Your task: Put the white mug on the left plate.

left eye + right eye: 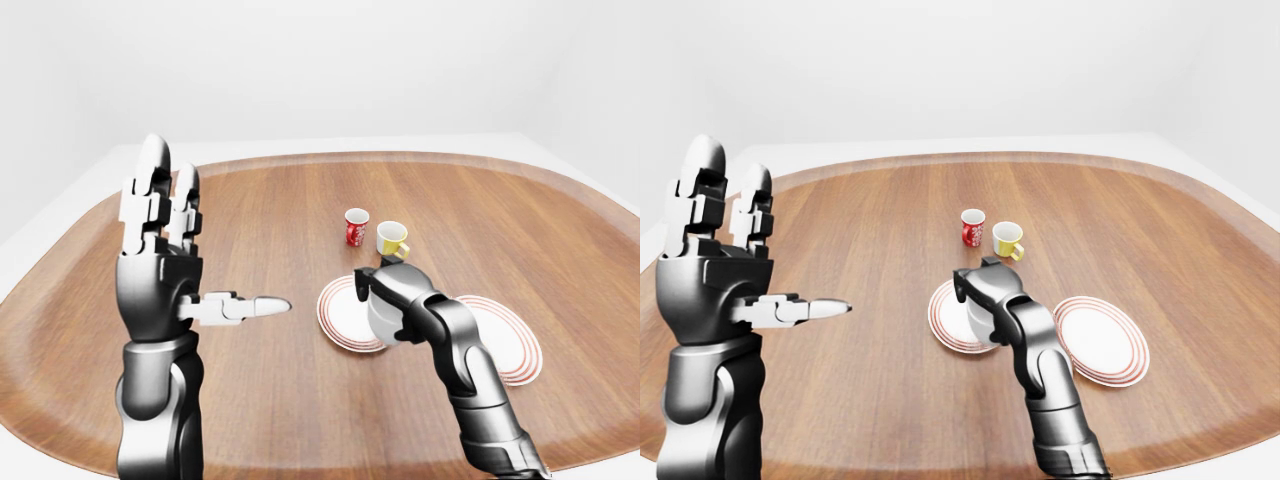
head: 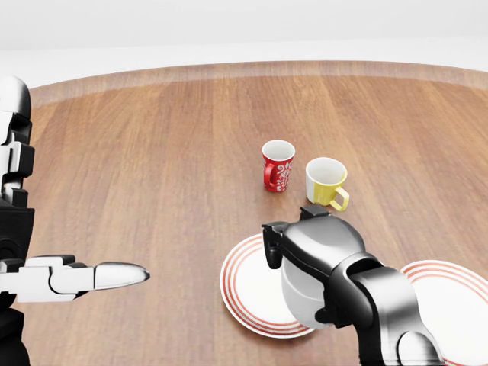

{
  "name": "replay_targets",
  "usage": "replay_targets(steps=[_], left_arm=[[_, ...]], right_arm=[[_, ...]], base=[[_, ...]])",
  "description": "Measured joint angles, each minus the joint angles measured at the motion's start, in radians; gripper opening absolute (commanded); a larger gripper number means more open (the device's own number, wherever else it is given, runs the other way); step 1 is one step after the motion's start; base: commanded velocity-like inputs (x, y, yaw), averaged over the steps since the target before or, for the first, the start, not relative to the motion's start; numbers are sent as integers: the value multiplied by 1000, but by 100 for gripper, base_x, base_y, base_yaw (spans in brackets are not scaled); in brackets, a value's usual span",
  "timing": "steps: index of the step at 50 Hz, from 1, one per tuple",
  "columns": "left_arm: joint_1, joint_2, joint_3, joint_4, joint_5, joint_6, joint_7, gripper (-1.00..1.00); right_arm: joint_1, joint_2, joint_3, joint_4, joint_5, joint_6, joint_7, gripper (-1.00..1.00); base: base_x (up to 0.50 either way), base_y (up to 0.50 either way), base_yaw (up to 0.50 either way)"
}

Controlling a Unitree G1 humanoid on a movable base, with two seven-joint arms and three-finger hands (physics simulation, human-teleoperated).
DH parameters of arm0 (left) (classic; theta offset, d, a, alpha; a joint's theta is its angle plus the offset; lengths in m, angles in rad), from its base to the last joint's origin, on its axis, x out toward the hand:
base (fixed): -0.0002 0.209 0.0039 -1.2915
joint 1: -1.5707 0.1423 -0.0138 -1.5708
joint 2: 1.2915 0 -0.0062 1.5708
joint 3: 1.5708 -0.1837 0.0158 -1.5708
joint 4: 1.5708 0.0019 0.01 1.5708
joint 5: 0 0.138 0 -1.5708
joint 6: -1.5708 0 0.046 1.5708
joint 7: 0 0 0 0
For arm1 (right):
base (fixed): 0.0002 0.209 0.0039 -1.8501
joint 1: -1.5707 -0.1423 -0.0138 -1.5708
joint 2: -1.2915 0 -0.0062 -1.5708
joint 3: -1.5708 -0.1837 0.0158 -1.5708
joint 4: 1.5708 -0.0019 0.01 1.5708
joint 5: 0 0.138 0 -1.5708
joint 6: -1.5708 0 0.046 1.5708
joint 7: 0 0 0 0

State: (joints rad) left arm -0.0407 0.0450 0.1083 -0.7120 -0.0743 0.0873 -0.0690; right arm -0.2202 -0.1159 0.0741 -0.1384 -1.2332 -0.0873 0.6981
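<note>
Head view — right hand (image 2: 316,252) fingers clamp white mug (image 2: 301,293) (mostly hidden) over left plate (image 2: 244,286)

Beside the red mug (image 2: 277,165) I counted two other mugs, two plates (image 1: 1102,340), and my two hands.

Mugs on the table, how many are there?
3: a red mug and a yellow mug side by side above the plates, and a white mug under the right robot hand over the left plate.
</note>
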Motion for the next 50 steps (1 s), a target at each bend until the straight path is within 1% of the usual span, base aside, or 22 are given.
replay_targets(steps=[8, 10, 12, 14, 19, 28, 32, 40, 50], left_arm=[[-5, 2, 4, 0, -3, 0, 1, 94], [-7, 3, 5, 0, -4, 0, 2, 94], [-8, 4, 6, -1, -5, 0, 2, 94], [-9, 4, 7, -1, -5, 0, 3, 95], [-9, 5, 8, 0, -7, 0, 2, 95], [-7, 4, 7, 0, -6, 0, 2, 94], [-8, 4, 7, 2, -6, 0, 2, 95], [-6, 3, 4, 4, -4, 0, 2, 95], [-4, 2, 2, 7, -3, 0, 2, 94]], right_arm=[[-167, -6, 0, 239, -17, 0, -30, -100], [-196, -8, 7, 298, 8, 11, -37, -100], [-229, -7, 11, 355, 10, 0, -52, -100], [-262, -5, 13, 416, 8, 0, -77, -100], [-353, -4, 19, 598, 7, 0, -162, -100], [-542, 15, 36, 968, 29, 0, -354, -100], [-612, 23, 43, 1098, 42, 0, -425, -100], [-686, 35, 53, 1258, 45, 0, -520, -100], [-733, 52, 52, 1362, 57, 0, -604, -100]], base=[[0, 0, 0], [0, 0, 0], [1, 0, 0], [0, 0, 0], [0, 0, 0], [0, 0, 0], [0, 0, 0], [0, 0, 0], [0, 0, 0]])
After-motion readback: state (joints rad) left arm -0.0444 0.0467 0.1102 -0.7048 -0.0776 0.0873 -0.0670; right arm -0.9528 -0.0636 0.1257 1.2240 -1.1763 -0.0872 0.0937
